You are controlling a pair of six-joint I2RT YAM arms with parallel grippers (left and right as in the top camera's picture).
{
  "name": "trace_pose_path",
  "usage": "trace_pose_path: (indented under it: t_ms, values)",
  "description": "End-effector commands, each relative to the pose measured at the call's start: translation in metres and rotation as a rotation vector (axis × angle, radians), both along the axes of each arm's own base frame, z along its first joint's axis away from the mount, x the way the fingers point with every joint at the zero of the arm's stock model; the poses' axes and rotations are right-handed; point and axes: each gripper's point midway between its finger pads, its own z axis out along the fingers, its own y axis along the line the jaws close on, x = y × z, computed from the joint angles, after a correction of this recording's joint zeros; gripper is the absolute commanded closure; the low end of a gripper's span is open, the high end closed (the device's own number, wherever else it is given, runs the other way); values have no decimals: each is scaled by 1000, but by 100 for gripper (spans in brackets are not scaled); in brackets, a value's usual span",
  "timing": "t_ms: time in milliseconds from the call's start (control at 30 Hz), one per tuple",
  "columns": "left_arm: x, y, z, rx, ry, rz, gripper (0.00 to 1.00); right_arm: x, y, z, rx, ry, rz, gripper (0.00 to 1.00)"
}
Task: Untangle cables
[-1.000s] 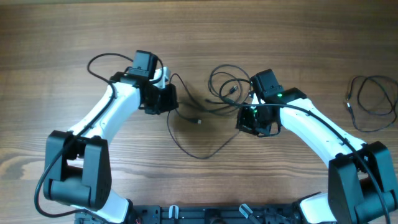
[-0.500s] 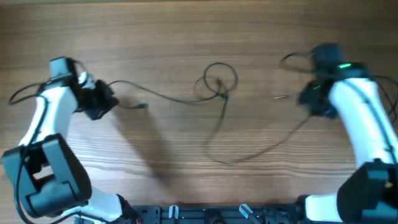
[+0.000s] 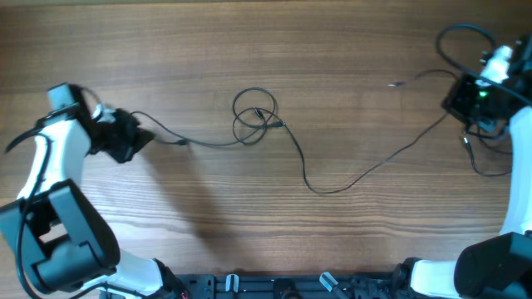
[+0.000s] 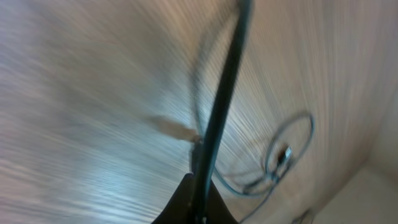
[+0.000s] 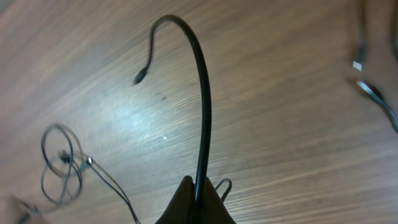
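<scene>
A thin black cable [image 3: 332, 184] is stretched across the wooden table, with a small knot of loops [image 3: 252, 116] at its middle. My left gripper [image 3: 133, 137] at the far left is shut on one end of the cable [image 4: 219, 112]. My right gripper [image 3: 465, 95] at the far right is shut on the other end [image 5: 203, 112]. The knot of loops also shows in the left wrist view [image 4: 283, 155], blurred, and in the right wrist view [image 5: 59, 158]. A loose plug tip [image 3: 393, 83] lies near the right arm.
A second black cable [image 3: 490, 154] lies coiled at the right edge under my right arm, and shows in the right wrist view [image 5: 373, 93]. Arm bases [image 3: 283, 286] stand along the front edge.
Both arms have swung far outward, left arm to the left and right arm to the right. The cable bundle has been pulled out long, leaving one small knot in the middle.
</scene>
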Motion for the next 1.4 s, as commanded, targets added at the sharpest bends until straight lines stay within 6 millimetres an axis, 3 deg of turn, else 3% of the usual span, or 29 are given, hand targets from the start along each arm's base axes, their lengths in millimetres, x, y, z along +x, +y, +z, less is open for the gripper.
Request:
trace_pose_path:
  t_ms: [0,67,133,233,300,333,400,500,633,733,833,933,1033,1100,1133,1200,1267,1300,1367]
  values:
    - [8,-50,13,13,-112,-241,88,6,2,6,-126,-17,54,96]
    - [6,-65,10,46,-108,-304,67,4,-13,5,-191,5,-25,96]
    - [4,-83,7,73,-100,-363,43,1,-45,7,-293,24,-171,96]
    - [0,-105,4,105,-93,-439,39,-10,-93,15,-379,23,-447,96]
    - [-3,-117,3,115,-92,-477,39,-12,-105,17,-350,3,-539,96]
    - [-6,-134,3,125,-98,-528,39,2,-98,19,-256,-55,-504,96]
    - [-6,-142,-1,178,-104,-564,38,21,-75,23,-190,-120,-314,89]
    - [-5,-151,-6,263,-115,-611,38,25,-49,22,-161,-126,-173,54]
    - [-8,-165,-8,332,-126,-667,37,16,-15,10,-166,-55,-29,28]
    - [-11,-173,-9,343,-129,-693,37,9,44,5,-115,-47,291,27]
    - [-12,-175,-9,342,-130,-699,37,-23,97,-13,-93,67,558,27]
    - [-12,-175,-9,343,-130,-699,37,-40,122,-32,-79,144,665,24]
    - [-12,-175,-9,342,-129,-699,38,-62,150,-64,-52,246,745,14]
    - [-12,-175,-9,342,-129,-699,37,-72,162,-81,-18,324,669,12]
    - [-12,-175,-9,342,-129,-699,38,-77,167,-92,0,371,577,18]
    - [-12,-175,-9,342,-130,-698,38,-89,168,-117,28,485,235,22]
    - [-12,-175,-9,342,-130,-699,37,-103,169,-138,57,570,-60,16]
    - [-12,-175,-9,342,-129,-699,38,-107,171,-150,82,592,-206,4]
    - [-13,-174,-9,342,-126,-700,39,-116,173,-167,106,618,-356,0]
